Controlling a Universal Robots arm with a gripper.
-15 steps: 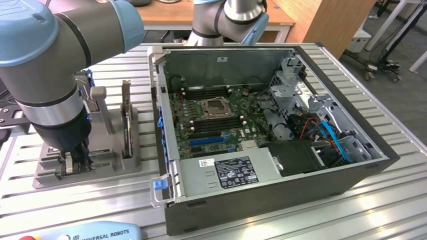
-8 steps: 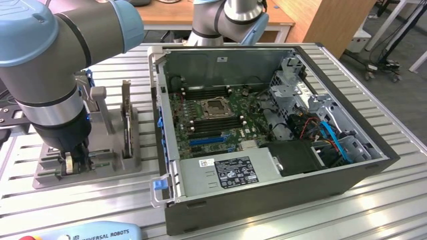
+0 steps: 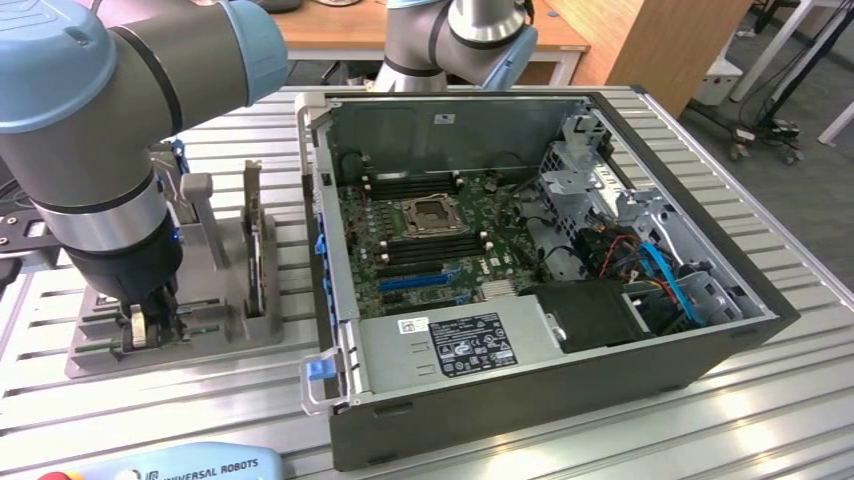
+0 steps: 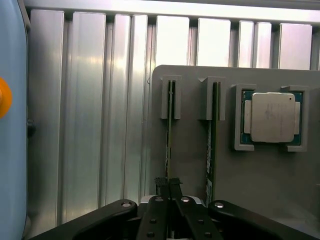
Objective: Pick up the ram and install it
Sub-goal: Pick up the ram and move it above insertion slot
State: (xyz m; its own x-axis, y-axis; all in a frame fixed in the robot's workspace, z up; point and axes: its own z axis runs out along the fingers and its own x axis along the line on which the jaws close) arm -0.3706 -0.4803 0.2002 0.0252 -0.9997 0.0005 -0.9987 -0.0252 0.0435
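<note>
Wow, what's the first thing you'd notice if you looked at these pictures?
The big open computer case in the middle grabs the eye, with its green motherboard showing inside. At the exterior view's left, a thick robot arm reaches down to a gray holder, where the gripper pinches a thin green ram stick standing on edge. A shiny square processor chip sits in a pocket of that holder.

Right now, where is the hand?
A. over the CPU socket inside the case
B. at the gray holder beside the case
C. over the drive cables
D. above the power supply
B: the hand is down at the holder outside the case, closed on the ram standing in its slot.
</note>
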